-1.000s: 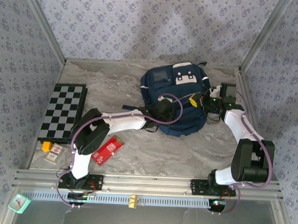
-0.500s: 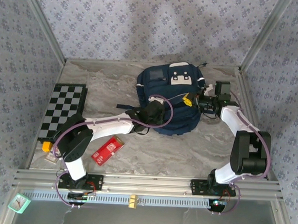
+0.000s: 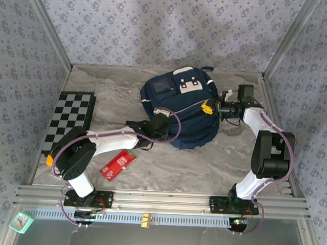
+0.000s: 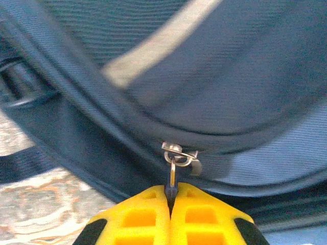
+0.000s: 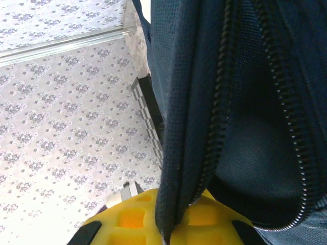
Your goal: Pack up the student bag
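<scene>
The student bag (image 3: 181,104), a navy backpack with white trim and a white buckle patch, lies at the middle back of the table. My left gripper (image 3: 159,124) is at its near left edge. In the left wrist view the yellow fingers (image 4: 138,219) are pressed together on the metal zipper pull (image 4: 172,176) of the bag (image 4: 230,76). My right gripper (image 3: 208,107) is at the bag's right side. In the right wrist view this gripper (image 5: 171,224) is shut on the fabric edge beside the open zipper teeth (image 5: 219,102), and the dark inside of the bag (image 5: 255,163) shows.
A black-and-white chessboard (image 3: 69,120) lies at the left edge of the table. A red box (image 3: 118,164) sits near the front, just under my left forearm. A small orange piece (image 3: 49,160) is by the left elbow. Metal frame posts and papered walls close in the table.
The bag has slid and turned to the left. My left gripper drew back left along the bag's edge with the zipper pull. My right gripper moved only slightly left, still holding the fabric edge.
</scene>
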